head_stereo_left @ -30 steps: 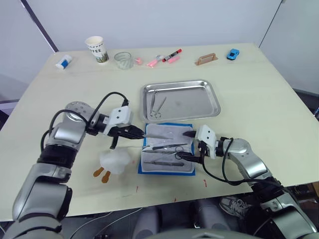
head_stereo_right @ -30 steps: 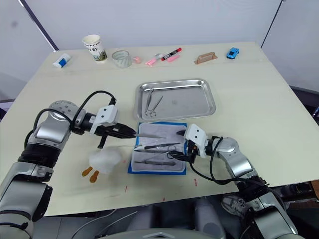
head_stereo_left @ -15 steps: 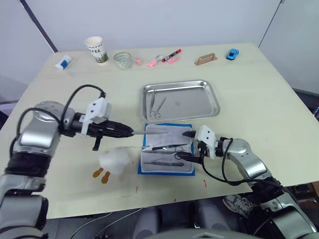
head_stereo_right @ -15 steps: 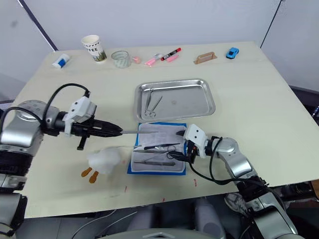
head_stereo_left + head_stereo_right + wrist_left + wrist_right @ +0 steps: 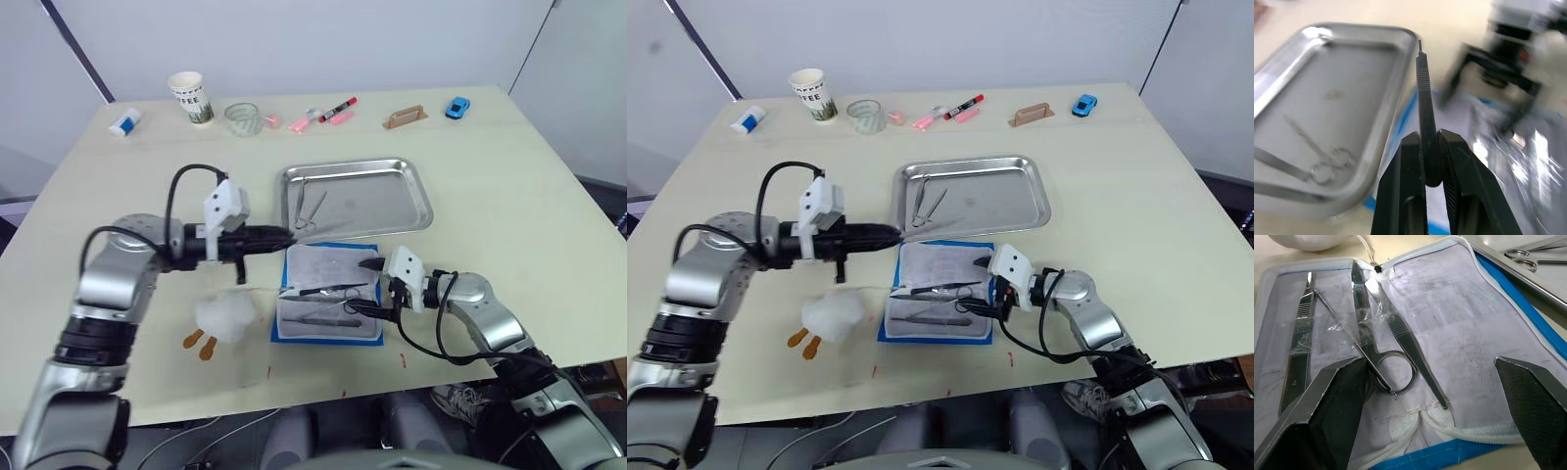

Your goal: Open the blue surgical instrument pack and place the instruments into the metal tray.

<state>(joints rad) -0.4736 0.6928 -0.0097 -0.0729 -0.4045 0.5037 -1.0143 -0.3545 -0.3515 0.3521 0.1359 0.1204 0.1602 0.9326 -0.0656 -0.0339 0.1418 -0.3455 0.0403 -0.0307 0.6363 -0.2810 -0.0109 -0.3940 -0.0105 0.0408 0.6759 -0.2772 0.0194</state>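
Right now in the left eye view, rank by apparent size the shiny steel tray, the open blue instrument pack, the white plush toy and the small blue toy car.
1. Shiny steel tray, largest.
2. Open blue instrument pack, somewhat smaller.
3. White plush toy.
4. Small blue toy car, smallest, though it sits farthest from the camera.

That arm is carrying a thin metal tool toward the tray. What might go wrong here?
The left gripper pinches the slim instrument only at its very end, so it may swivel or slip out before reaching the metal tray. Its tip is near the tray's rim and could catch there. The right gripper hangs open over the blue pack and might snag the remaining tools.
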